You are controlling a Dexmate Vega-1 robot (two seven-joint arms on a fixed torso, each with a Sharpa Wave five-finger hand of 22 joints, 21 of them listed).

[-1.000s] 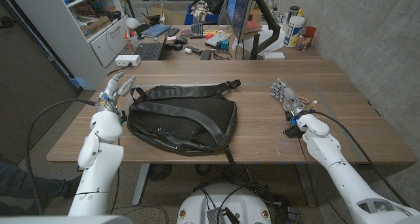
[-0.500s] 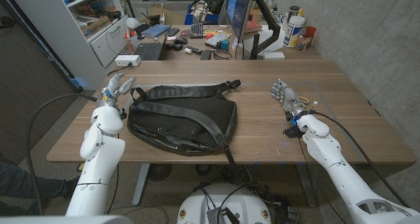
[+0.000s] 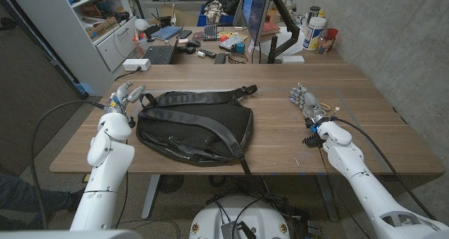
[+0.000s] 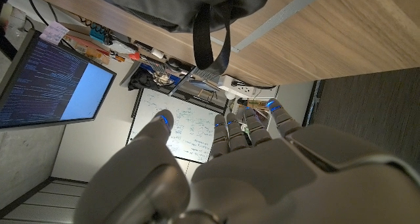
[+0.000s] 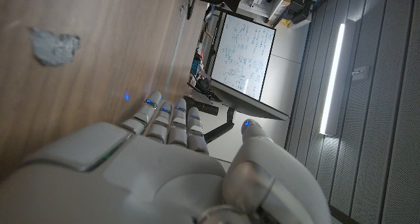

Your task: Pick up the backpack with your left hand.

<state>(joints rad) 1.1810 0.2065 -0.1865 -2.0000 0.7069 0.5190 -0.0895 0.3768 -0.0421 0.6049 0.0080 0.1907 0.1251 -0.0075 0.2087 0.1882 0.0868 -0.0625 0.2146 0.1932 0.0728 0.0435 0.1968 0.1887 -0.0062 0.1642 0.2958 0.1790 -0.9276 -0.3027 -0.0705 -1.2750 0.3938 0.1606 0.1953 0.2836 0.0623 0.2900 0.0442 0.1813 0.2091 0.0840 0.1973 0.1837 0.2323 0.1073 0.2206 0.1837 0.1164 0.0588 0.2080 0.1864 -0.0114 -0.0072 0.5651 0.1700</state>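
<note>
A black backpack (image 3: 195,130) lies flat in the middle of the wooden table (image 3: 280,78), straps on top, its carry loop (image 3: 146,100) at its left end. My left hand (image 3: 123,97) hovers just left of that loop, fingers apart and holding nothing. In the left wrist view the hand (image 4: 223,165) shows with fingers extended, and the backpack (image 4: 190,4) with its hanging loop (image 4: 209,40) lies ahead of it. My right hand (image 3: 305,101) stands at the table's right side, fingers straight and empty, well clear of the bag; the same hand (image 5: 164,158) fills the lower right wrist view.
A monitor (image 3: 255,11), laptop (image 3: 160,54), power strip (image 3: 136,64) and desk clutter sit on the desk behind the table. A white shelf unit (image 3: 98,22) stands at the back left. Bare wood lies between the bag and my right hand.
My left hand has shifted slightly toward the backpack's loop and a little farther from me. The backpack and my right hand have not moved.
</note>
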